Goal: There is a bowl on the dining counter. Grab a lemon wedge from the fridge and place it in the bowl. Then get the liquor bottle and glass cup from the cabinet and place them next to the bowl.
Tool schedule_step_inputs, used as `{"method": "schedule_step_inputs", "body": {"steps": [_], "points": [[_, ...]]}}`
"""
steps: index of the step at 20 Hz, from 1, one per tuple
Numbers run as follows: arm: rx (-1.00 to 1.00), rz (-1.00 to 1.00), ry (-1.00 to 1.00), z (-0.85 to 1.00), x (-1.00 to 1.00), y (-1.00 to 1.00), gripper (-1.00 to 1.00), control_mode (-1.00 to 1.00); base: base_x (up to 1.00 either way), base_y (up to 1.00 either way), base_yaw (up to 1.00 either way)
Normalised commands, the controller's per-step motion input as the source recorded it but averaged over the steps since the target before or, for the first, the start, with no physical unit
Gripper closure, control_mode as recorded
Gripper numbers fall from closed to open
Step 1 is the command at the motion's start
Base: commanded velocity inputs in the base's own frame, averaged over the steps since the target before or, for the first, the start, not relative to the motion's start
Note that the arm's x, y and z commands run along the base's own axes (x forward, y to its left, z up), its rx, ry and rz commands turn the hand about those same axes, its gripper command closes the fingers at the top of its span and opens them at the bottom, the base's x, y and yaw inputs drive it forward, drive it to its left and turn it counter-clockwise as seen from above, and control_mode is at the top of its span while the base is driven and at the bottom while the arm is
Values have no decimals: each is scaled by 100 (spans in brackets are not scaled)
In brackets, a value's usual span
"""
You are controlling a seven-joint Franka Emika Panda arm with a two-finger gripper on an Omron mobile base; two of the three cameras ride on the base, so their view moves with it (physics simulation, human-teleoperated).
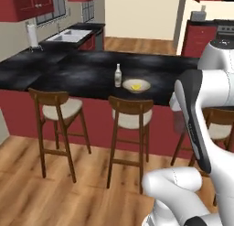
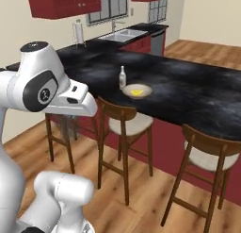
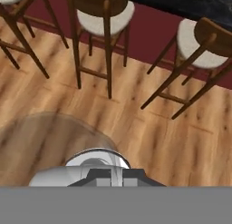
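- Nearest the hand camera, a clear cup (image 3: 97, 156) is seen: thin-walled, round and see-through, with its bright rim set against the claw (image 3: 111, 177).
- The claw is clenched on the cup. Its dark tips are pressed close at the rim.
- Through the glass wall, the plank floor (image 3: 136, 128) is seen as a faint haze. The floor is warm wood with a streaked grain.
- At far left in the left base view, a white towel roll (image 1: 32, 35) stands upright on the kitchen unit. Just right of it a pale steel sink (image 1: 68, 35) is sunk into the top.
- Three stools (image 1: 58, 110) are lined up along the red base. They have dark wooden frames, curved backs and round cream cushions.
- The counter (image 1: 82, 74) is a long black slab, polished and veined with grey.
- On it a small off-white bottle (image 1: 118, 75) stands upright, round in the body and narrow in the neck.
- Just right of the bottle a wide shallow bowl (image 1: 136, 85) is set, cream inside with a tan rim.
- A tiny yellow wedge (image 1: 135, 87) is lying in the bowl.
- The cup is held with the claw off the counter, on the stool side, over the floor. It is well apart from the bowl and bottle, to their right in the left base view.
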Motion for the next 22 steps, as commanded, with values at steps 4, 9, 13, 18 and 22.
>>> {"method": "schedule_step_inputs", "body": {"steps": [4,9,13,18,22], "points": [[0,0,0,0,0,0,100,100,84,46,-43],[0,0,0,0,0,0,100,100,90,34,-41],[0,0,0,0,0,0,100,100,83,12,-37],[0,0,0,0,0,0,100,100,87,12,-36],[0,0,0,0,0,0,100,100,86,23,-36]]}}
